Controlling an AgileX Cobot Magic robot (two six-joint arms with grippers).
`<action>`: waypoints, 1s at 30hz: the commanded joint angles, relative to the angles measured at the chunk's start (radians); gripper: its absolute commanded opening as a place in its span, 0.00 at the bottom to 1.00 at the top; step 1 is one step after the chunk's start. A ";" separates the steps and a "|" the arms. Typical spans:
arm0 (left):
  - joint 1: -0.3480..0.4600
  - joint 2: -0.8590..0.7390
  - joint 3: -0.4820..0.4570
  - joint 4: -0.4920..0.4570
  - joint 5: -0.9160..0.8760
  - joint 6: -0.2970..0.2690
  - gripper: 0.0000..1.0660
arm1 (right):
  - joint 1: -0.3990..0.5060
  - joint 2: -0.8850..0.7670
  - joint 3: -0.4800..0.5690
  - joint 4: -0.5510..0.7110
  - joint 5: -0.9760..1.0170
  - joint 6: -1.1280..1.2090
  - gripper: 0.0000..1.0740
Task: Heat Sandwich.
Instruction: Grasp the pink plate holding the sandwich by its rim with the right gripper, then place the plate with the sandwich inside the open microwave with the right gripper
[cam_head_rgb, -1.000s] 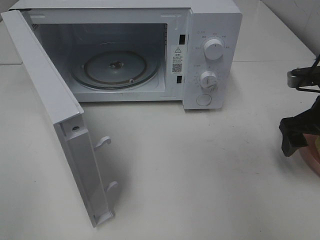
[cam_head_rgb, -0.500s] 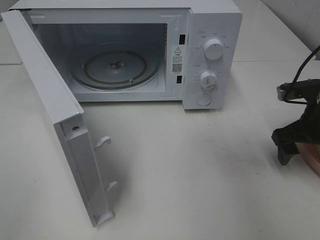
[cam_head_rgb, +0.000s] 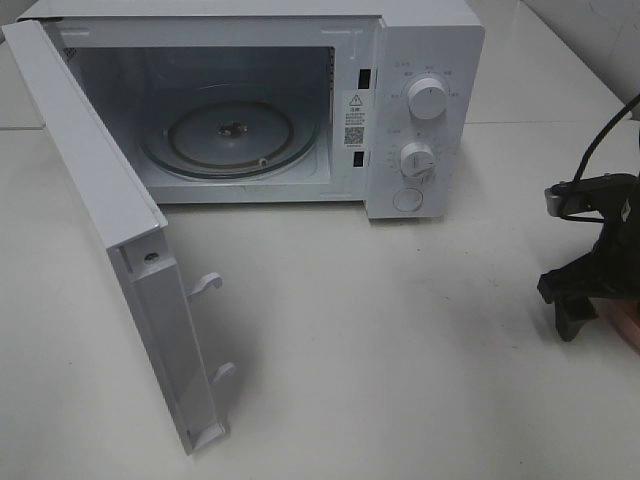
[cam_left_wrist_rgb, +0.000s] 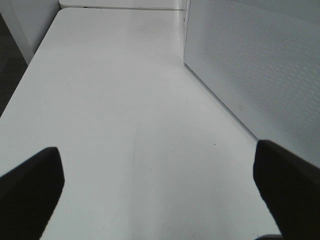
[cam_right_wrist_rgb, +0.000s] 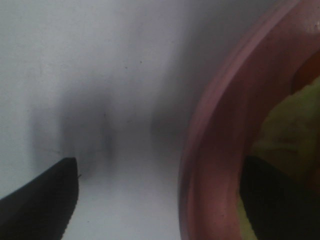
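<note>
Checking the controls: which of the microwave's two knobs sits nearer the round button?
The lower knob, directly above the round button. The upper knob sits higher, with the lower knob between it and the button.

My right gripper (cam_head_rgb: 583, 300), right of the microwave (cam_head_rgb: 425, 100), is black and angular; grey bracket (cam_head_rgb: 558, 197) above it; black cable (cam_head_rgb: 600, 140) curving off; my left gripper (cam_left_wrist_rgb: 160, 195) has blunt black fingers (cam_left_wrist_rgb: 31, 192).

1 microwave (cam_head_rgb: 400, 30), 2 knobs (cam_head_rgb: 427, 100) (cam_head_rgb: 416, 159), 1 btn (cam_head_rgb: 408, 199), 1 glass turntable (cam_head_rgb: 230, 135), 1 pink plate (cam_right_wrist_rgb: 215, 150), 1 sandwich (cam_right_wrist_rgb: 295, 120), 2 hands (cam_left_wrist_rgb: 160, 200) (cam_right_wrist_rgb: 160, 200).
</note>
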 joint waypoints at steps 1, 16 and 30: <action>0.006 -0.019 0.000 -0.005 -0.010 -0.001 0.92 | -0.005 0.002 -0.001 -0.011 0.007 0.022 0.62; 0.006 -0.019 0.000 -0.005 -0.010 -0.001 0.92 | -0.005 0.002 -0.001 -0.021 0.007 0.053 0.00; 0.006 -0.019 0.000 -0.005 -0.010 -0.001 0.92 | -0.001 0.002 -0.001 -0.044 0.013 0.060 0.00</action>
